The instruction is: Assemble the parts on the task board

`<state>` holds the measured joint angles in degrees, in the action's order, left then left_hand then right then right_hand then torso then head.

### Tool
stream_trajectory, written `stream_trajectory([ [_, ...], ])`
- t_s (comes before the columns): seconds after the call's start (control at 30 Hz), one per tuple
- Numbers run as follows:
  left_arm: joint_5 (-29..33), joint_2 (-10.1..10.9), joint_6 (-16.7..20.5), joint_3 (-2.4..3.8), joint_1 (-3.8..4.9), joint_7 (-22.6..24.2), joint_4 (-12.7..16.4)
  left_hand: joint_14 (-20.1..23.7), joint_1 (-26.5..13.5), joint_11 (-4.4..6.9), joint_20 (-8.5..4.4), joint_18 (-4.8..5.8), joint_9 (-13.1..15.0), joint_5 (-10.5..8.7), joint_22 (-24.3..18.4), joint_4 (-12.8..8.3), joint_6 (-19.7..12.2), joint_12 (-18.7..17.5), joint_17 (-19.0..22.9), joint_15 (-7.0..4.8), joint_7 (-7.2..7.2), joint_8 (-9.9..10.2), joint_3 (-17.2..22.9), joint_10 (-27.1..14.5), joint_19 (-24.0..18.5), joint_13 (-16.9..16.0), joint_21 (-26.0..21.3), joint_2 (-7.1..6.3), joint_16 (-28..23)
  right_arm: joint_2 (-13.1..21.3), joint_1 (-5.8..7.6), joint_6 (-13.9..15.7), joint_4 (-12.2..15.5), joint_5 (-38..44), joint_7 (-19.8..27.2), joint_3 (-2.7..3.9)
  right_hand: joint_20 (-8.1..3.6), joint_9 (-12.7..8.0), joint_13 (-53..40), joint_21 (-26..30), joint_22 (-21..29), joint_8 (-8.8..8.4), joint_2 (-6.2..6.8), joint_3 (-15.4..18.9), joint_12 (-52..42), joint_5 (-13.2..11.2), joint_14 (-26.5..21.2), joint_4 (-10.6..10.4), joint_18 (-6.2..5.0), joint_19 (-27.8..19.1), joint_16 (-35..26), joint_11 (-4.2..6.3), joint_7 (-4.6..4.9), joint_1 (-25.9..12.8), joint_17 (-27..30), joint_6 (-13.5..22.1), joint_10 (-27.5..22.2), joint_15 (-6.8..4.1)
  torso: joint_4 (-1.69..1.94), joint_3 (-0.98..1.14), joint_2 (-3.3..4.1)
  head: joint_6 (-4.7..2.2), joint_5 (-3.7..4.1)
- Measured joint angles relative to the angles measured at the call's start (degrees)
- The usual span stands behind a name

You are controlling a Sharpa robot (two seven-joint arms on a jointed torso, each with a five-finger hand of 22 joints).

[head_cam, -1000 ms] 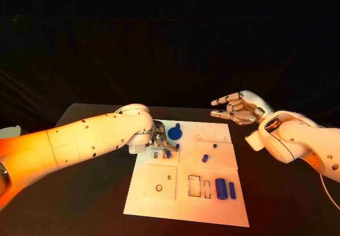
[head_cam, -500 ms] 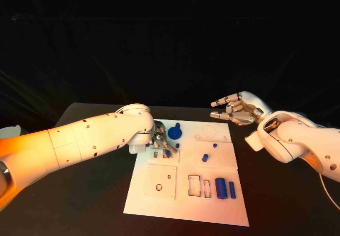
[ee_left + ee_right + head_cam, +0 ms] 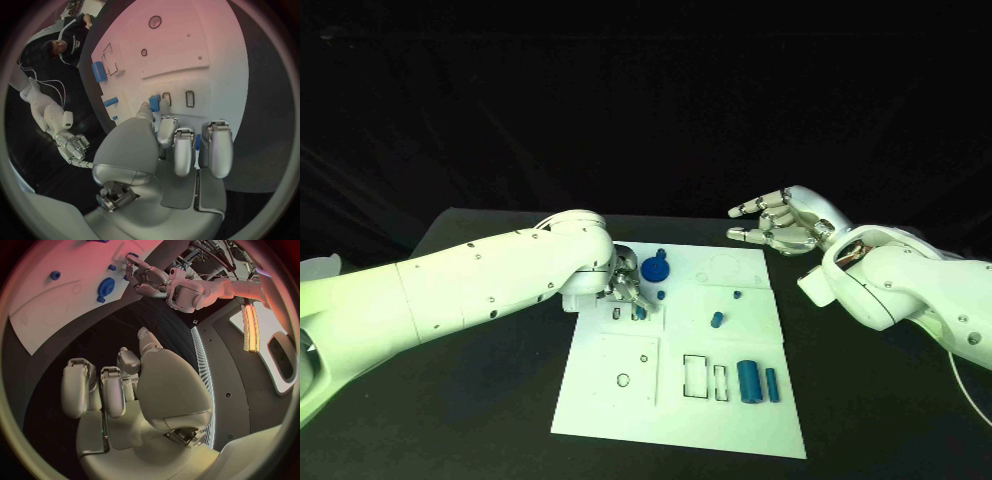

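Note:
The white task board (image 3: 687,400) lies in the middle of the black table. My left hand (image 3: 623,288) is over its far left part and pinches a small blue part (image 3: 154,103) between thumb and finger, its tip down by two small rectangular slots (image 3: 189,98). A round blue disc part (image 3: 655,268) lies just beyond the hand. Two small blue pegs (image 3: 717,320) sit mid-board, and two blue cylinders (image 3: 750,382) lie side by side near the right edge. My right hand (image 3: 780,225) hangs raised off the board's far right corner, fingers apart and loosely curled, holding nothing.
Larger rectangular recesses (image 3: 695,377) and a round hole (image 3: 622,380) mark the board's near half. Bare black table (image 3: 473,420) surrounds the board. My left forearm (image 3: 459,290) crosses the table's left side.

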<state>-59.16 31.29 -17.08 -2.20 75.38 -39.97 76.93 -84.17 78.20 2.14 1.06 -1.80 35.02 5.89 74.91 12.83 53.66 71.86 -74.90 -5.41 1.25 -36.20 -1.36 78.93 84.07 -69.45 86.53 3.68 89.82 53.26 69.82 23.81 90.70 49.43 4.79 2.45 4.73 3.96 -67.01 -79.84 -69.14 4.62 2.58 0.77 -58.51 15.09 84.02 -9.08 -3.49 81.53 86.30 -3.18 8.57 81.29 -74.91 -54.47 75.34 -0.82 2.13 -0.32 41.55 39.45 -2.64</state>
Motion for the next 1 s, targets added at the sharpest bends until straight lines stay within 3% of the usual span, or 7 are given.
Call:
stream_trajectory([
  [0.13, 0.0, 0.0, 0.1, 0.03, 0.01, 0.0, 0.2, 0.2, 1.8, 0.27, -0.28, 0.0, 0.0, 1.02, 0.0, -1.6, -0.9, -0.7, 0.0, -0.22, 0.08, 1.0, 5.4, -0.3, -0.1, 0.7, 0.0, -1.77, 0.0, -0.1, -0.07, 0.0, -0.2, 0.1, 0.0, -0.01, 0.0, 0.0, 0.0, 0.0, 0.0, 0.0, 0.0, 0.0, 0.0, 0.0, 0.0, 0.0, 0.0, 0.0, 0.0, 0.0, 0.0, 0.0, 0.0, 0.0, 0.0, 0.0, -0.02, 0.01, 0.0, 0.06, -0.02],
  [0.33, 0.2, 0.4, 0.9, 0.03, -0.11, 0.0, 0.8, 0.2, 4.0, 0.16, -0.28, 0.01, 1.4, 1.23, 0.0, 5.5, -1.2, -1.5, 0.0, -0.22, 0.4, 1.3, 12.8, -0.2, -0.1, 0.9, -0.2, -4.1, 0.0, -0.2, -0.17, -0.1, -0.4, 0.1, 0.0, -0.02, 0.0, 0.0, 0.0, 0.0, 0.0, 0.0, 0.0, 0.0, 0.0, 0.1, 0.0, 0.1, 0.0, 0.0, 0.0, 0.0, -0.11, 0.0, 0.0, -0.1, 0.0, 0.0, -0.04, 0.01, -0.01, 0.21, -0.11],
  [0.37, 0.2, 0.6, 1.2, 0.06, -0.13, 0.0, 0.9, 0.2, 3.5, 0.15, -0.27, 0.0, 2.0, 1.23, 0.0, 7.3, -1.3, -1.7, 0.0, -0.22, 0.49, 1.3, 15.4, -0.2, -0.1, 1.0, -0.2, -5.2, 0.0, -0.2, -0.18, -0.1, -0.5, 0.1, 0.0, -0.02, 0.0, 0.0, 0.0, 0.0, 0.0, 0.0, 0.0, 0.2, 0.0, 0.2, 0.0, 0.2, 0.0, 0.0, 0.0, 0.0, -0.19, 0.0, 0.0, -0.2, 0.0, 0.0, -0.03, 0.01, -0.01, 0.21, -0.12],
  [0.43, 0.4, 1.0, 1.8, 0.18, -0.14, 0.0, 1.4, 0.2, 2.1, 0.15, -0.27, 0.0, 2.8, 1.22, 0.0, 7.0, -1.4, -1.8, 0.0, -0.23, 0.6, 0.7, 19.8, -0.2, -0.1, 1.2, -0.2, -7.06, 0.0, -0.3, -0.21, -0.1, -0.5, 0.1, 0.0, -0.02, 0.0, 0.0, 0.0, 0.0, 0.0, 0.0, 0.0, 0.2, 0.0, 0.2, 0.0, 0.2, 0.0, 0.0, 0.0, 0.0, -0.19, 0.0, 0.0, -0.2, 0.0, 0.0, -0.03, 0.02, -0.01, 0.21, -0.12],
  [0.57, 0.6, 2.0, 3.2, 0.27, -0.13, 0.0, 2.5, 0.1, 0.1, 0.13, -0.27, 0.0, 3.8, 0.92, 0.0, 6.5, -1.4, -0.7, 0.0, -0.31, 0.61, 0.3, 23.5, 0.2, -0.1, -0.1, -0.2, -9.98, 0.0, -0.3, -0.3, -0.1, -0.7, 0.2, 0.0, -0.03, 0.0, 0.0, 0.0, 0.0, 0.0, 0.0, 0.0, 0.2, 0.0, 0.2, 0.0, 0.2, 0.0, 0.0, 0.0, 0.0, -0.19, 0.0, 0.0, -0.2, 0.0, 0.0, 0.01, 0.02, -0.02, 0.21, -0.12],
  [0.77, 0.8, 3.6, 5.7, 0.33, -0.16, 0.0, 4.5, 0.0, -1.4, 0.41, -0.27, 0.0, 4.2, 0.87, 0.0, 5.6, -1.4, -0.6, 0.0, -0.24, 0.62, 0.1, 25.3, 0.5, -0.1, -0.3, -0.2, -10.32, 0.0, -0.4, -0.42, -0.1, -0.8, 0.2, 0.0, -0.04, 0.0, 0.0, 0.1, 0.2, 0.1, 0.0, 0.0, 0.2, 0.0, 0.2, 0.0, 0.2, 0.0, 0.0, -0.2, 0.0, -0.19, 0.0, 0.0, -0.2, 0.0, 0.0, 0.09, 0.04, -0.05, 0.22, 0.01],
  [1.0, -1.6, 5.1, 9.0, 0.33, -1.27, 0.0, 6.7, 0.0, -2.2, 0.31, -0.27, 0.0, 4.6, 0.74, 0.0, 5.0, -1.3, -0.6, 0.0, -0.23, 0.61, -0.1, 26.5, 0.8, -0.1, -0.3, -0.2, -10.85, 0.0, -0.2, -0.5, -0.2, -0.9, 0.2, 0.0, -0.04, 0.0, 0.0, 0.2, 0.2, 0.1, 0.0, 0.0, 0.2, 0.0, 0.2, 0.0, 0.2, 0.0, 0.0, -0.2, 0.0, -0.19, 0.0, 0.0, -0.2, 0.0, 0.0, 0.17, 0.02, -0.07, 0.25, -0.09],
])
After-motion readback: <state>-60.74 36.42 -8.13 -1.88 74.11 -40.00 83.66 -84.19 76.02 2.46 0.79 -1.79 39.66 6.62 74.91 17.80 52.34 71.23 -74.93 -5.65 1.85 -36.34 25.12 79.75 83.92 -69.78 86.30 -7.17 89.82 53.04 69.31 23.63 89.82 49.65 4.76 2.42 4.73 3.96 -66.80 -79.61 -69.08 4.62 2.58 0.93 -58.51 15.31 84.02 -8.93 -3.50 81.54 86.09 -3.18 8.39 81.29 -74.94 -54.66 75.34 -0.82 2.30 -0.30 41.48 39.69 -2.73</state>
